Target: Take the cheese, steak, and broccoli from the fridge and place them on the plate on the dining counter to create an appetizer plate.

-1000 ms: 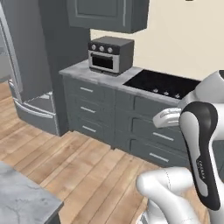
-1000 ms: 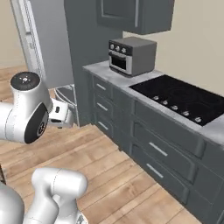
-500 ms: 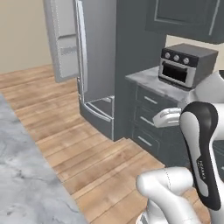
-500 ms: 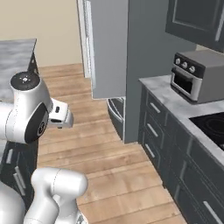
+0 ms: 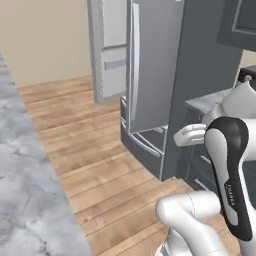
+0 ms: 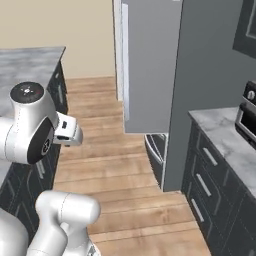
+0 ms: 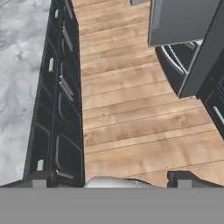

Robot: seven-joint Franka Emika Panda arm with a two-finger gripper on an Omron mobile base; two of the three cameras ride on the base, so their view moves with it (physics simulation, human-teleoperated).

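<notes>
We record the fridge (image 5: 150, 65) standing tall at centre, with grey-edged door panels facing us and a lower drawer (image 5: 142, 137) shut just above the wooden floor (image 5: 80, 145). A dark grey cabinet side (image 5: 200, 80) rises directly to its right. We note the marble worktop of the dining counter (image 5: 25, 180) running along the left edge, grey and veined. The beige wall (image 5: 45, 35) closes the far end. The white arm (image 5: 227, 170) with its dark band occupies the lower right, in front of the dark base cabinets (image 5: 200, 170)
</notes>
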